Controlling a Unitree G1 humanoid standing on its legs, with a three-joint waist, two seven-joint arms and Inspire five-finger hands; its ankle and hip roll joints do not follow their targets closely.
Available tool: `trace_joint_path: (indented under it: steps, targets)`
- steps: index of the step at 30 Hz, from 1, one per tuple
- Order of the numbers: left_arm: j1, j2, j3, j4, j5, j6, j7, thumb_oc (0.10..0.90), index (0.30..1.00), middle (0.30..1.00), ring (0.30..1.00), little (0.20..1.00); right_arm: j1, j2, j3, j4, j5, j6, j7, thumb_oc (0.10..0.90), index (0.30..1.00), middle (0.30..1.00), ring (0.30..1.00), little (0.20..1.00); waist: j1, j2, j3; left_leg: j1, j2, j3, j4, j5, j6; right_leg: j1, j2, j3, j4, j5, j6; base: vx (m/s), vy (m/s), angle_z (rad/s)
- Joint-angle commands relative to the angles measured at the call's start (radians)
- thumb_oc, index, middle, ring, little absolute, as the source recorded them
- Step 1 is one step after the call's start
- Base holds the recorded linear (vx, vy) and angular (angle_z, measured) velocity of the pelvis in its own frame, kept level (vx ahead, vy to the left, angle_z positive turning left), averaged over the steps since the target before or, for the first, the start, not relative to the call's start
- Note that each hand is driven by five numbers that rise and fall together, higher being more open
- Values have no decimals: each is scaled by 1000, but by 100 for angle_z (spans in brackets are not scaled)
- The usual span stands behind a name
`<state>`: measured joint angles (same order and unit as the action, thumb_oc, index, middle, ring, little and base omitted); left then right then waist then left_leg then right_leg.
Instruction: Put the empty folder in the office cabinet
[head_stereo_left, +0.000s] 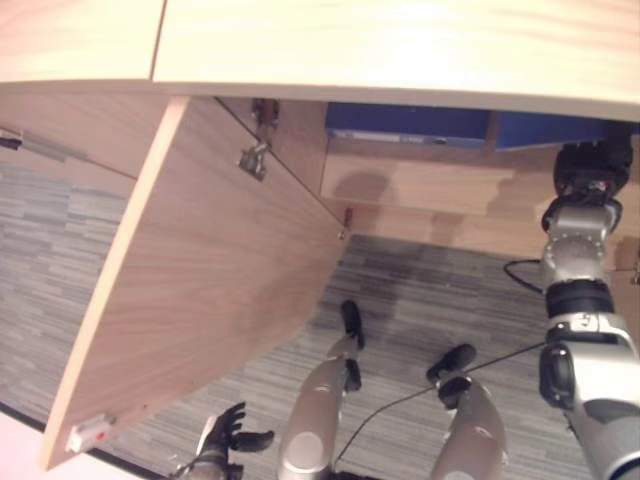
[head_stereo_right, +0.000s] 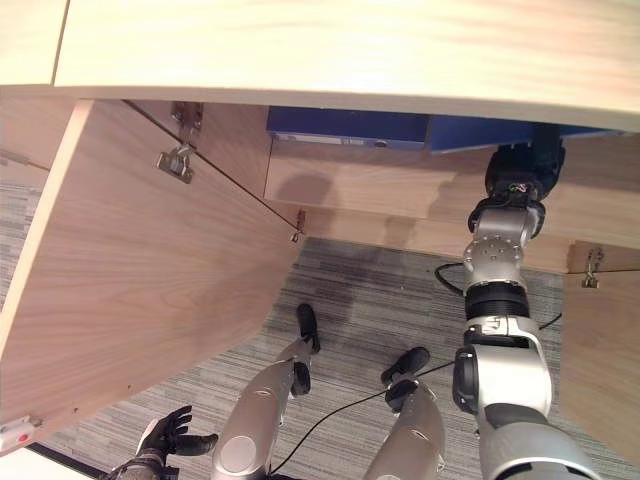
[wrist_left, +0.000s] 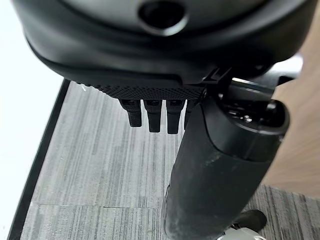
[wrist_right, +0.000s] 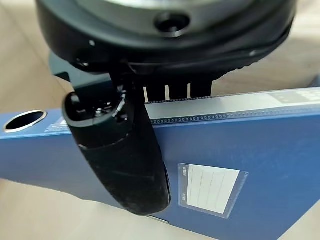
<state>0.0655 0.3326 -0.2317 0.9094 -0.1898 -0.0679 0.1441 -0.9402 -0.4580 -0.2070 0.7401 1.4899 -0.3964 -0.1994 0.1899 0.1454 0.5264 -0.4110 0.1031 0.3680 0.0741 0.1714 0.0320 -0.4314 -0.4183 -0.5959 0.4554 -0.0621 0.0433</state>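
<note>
The blue folder (wrist_right: 225, 150) was still held over the cabinet (head_stereo_right: 330, 45) shelf at about one o'clock, the right hand (wrist_right: 125, 150) clamped on it between thumb and fingers — only setting it down and letting go seemed left — while the left hand (head_stereo_left: 228, 432) hung relaxed at seven o'clock beside the open door (head_stereo_left: 210, 280).

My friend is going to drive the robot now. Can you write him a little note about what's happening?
Right hand: reached into the open cabinet, thumb and fingers pinching the blue folder, which is tilted and not yet set down on the cabinet's shelf.
Left hand: hanging low by the open cabinet door, fingers relaxed, holding nothing.
Done: door open, folder inside, still in the hand.
Left: set down and let go of the folder, pull the right arm out, probably close the door.
</note>
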Motion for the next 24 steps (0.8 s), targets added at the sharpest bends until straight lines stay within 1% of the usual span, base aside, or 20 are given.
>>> trace_joint_path:
  steps: [1,6,9,13,15,17,18,19,21,22,23,24]
  targets:
    - [78,47,-24,27,16,23,29,800,900,900,900,900,-33,-101,-28,-164,2,-118,59,400,300,300,300,300,-11,-16,-30,15,65,-27,71,-115,-117,23,24,16,11,-59,24,0,0,0]
    - [68,63,-33,19,34,25,34,800,900,900,900,900,-37,-101,-58,-188,14,-167,44,400,300,300,300,300,-20,-18,-25,23,59,-30,64,-118,-115,25,23,17,6,-53,31,-2,-13,0]
    - [64,71,-36,22,39,27,35,800,900,900,900,900,-51,-118,-66,-180,16,-177,32,400,300,300,300,300,-22,-18,-24,27,57,-32,64,-120,-114,27,20,18,7,-52,33,0,0,0]
    - [61,79,-41,28,46,27,33,800,900,900,900,900,-69,-155,-66,-155,9,-170,19,400,300,300,300,300,-25,-19,-21,28,55,-34,66,-122,-114,26,18,21,11,-52,36,0,0,0]
    - [61,85,-42,36,49,28,29,800,900,900,900,900,-81,-190,-50,-124,-1,-147,12,400,300,300,300,300,-26,-24,-21,31,54,-34,65,-122,-114,26,17,20,15,-52,37,0,0,0]
    - [57,95,-38,47,51,27,28,800,900,900,900,900,-100,-240,-27,-63,-19,-106,7,400,300,300,300,300,-26,-32,-20,32,55,-35,65,-122,-118,25,16,21,18,-51,40,-1,-28,3]
    - [53,97,-37,51,53,26,27,800,900,900,900,900,-118,-266,-18,-28,-23,-83,9,400,300,300,300,300,-25,-31,-19,32,55,-33,64,-120,-117,23,15,19,18,-49,38,0,-41,4]
    - [52,108,-37,58,56,27,25,800,900,900,900,900,-155,-306,12,12,-40,-52,8,400,300,300,300,300,-22,-36,-20,32,56,-35,61,-120,-120,22,17,22,17,-47,42,0,0,0]
    - [50,111,-37,59,57,27,23,800,900,900,900,900,-176,-323,28,31,-45,-40,10,400,300,300,300,300,-22,-35,-19,31,56,-34,58,-116,-119,21,17,20,14,-45,40,0,0,0]
    - [51,123,-40,61,59,27,18,800,900,900,900,900,-209,-349,59,64,-55,-12,14,400,300,300,300,300,-18,-38,-20,31,57,-35,58,-115,-120,19,18,19,15,-43,39,-5,-30,-1]
    - [50,122,-40,60,59,27,17,800,900,900,900,900,-217,-353,63,71,-53,-9,16,400,300,300,300,300,-18,-37,-20,30,57,-34,58,-115,-120,18,18,19,15,-43,39,0,0,0]
    - [49,128,-40,62,60,27,12,800,900,900,900,900,-241,-376,91,113,-63,14,18,400,300,300,300,300,-16,-38,-19,30,58,-34,57,-114,-122,16,18,20,16,-42,41,0,0,0]
